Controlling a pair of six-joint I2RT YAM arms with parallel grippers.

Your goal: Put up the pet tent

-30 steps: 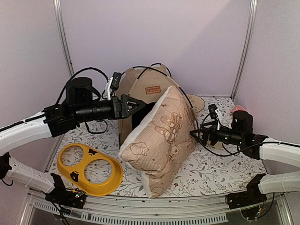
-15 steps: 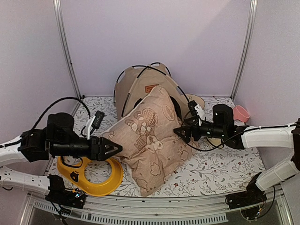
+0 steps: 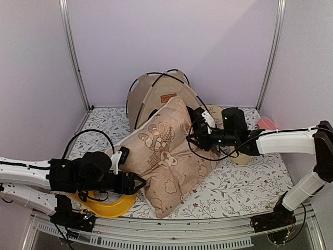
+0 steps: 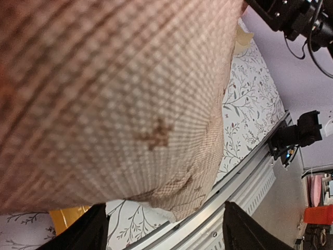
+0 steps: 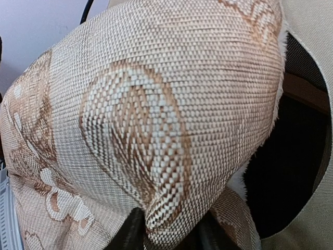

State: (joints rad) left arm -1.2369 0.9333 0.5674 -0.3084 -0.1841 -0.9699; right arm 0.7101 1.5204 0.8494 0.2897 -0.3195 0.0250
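A robot lab test booth was shown. Plain pale walls (image 3: 171,41) were framed by metal posts (image 3: 73,52) at the upper left and upper right. A slotted metal rail (image 3: 171,241) was run along the bottom edge, and two cabled robot arms (image 3: 286,140) were mounted over a flower-printed table (image 3: 244,190).

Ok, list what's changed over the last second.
The pillow tipped from upright down toward the near left. The left end effector swung from beside the pet tent down to the pillow's lower left edge, jaws open. The right end effector reached in and pinched the pillow's upper right corner. The pet tent and yellow tray stayed put.
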